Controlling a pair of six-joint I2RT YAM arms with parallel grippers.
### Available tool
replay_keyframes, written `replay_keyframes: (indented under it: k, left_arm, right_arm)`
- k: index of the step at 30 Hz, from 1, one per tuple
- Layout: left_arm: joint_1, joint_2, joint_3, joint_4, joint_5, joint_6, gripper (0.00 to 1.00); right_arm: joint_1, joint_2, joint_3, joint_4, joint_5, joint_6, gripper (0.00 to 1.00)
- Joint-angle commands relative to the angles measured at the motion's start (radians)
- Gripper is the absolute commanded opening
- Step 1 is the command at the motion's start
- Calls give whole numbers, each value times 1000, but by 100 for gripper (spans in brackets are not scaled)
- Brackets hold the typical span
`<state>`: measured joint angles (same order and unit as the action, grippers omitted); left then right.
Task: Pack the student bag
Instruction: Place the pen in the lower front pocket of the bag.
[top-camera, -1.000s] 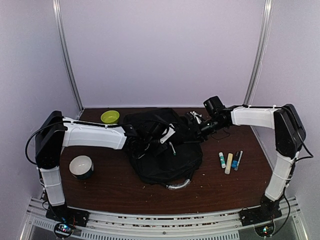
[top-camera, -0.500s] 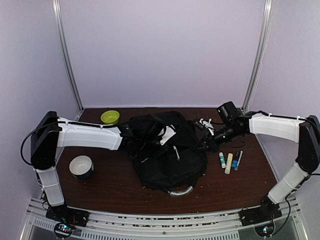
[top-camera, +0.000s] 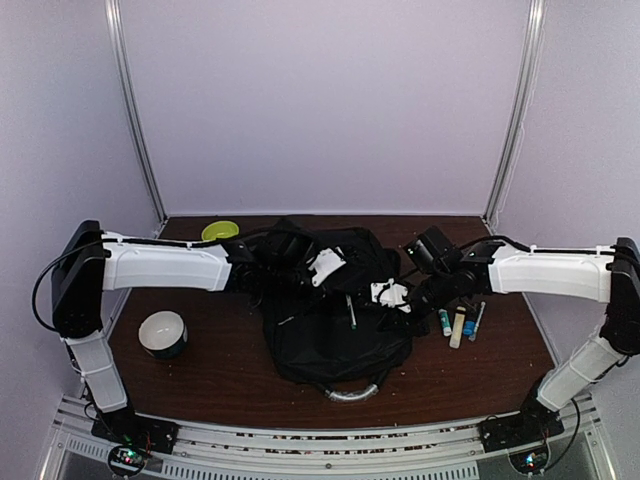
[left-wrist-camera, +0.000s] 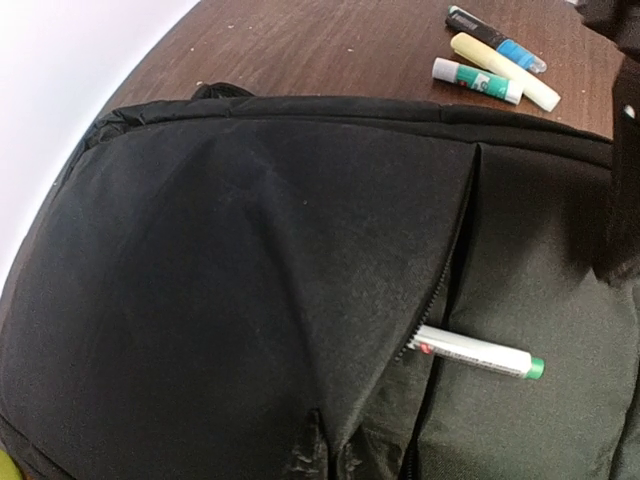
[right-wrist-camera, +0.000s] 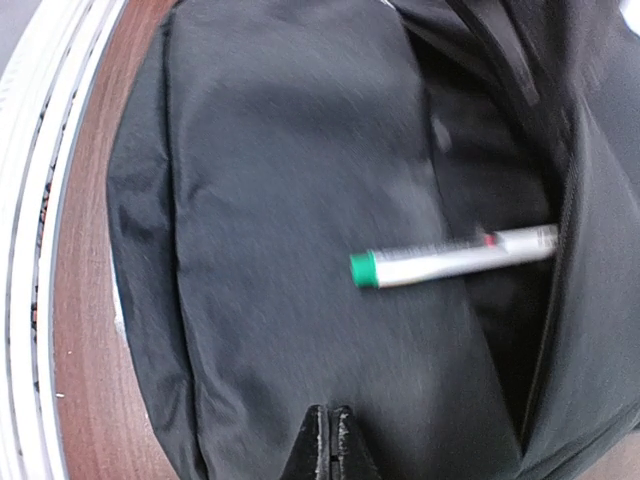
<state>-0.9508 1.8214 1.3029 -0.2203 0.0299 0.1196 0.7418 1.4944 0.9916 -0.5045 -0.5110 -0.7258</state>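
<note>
Swinging back in from 3 o'clock, the right gripper (right-wrist-camera: 328, 445) now hangs over the student bag (top-camera: 325, 345), fingertips pressed together on nothing. The left gripper (left-wrist-camera: 322, 452) pinches a fold of the bag's fabric at 12 o'clock. The bag lies mid-table (top-camera: 220, 385), its grey handle (top-camera: 350, 392) near the 6 o'clock edge. A green-capped marker (left-wrist-camera: 475, 352) pokes out of the zip opening. Three pens (top-camera: 458, 324) crowd the 3 o'clock side beside the right wrist. A white bowl (top-camera: 163, 333) sits at 9 o'clock and a green bowl (top-camera: 220, 231) at 11, both well apart.
</note>
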Motion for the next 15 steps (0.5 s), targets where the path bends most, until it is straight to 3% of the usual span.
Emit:
replay_keyframes:
  k: [1,15]
  left_arm:
    - [7,-42,7,52,112,-23,0]
    - [18,-40,18,29,143,-31,0]
  right_arm:
    - [76,25,69,-2,110,-72,0]
    - [169,138,119,61,202,-78,0]
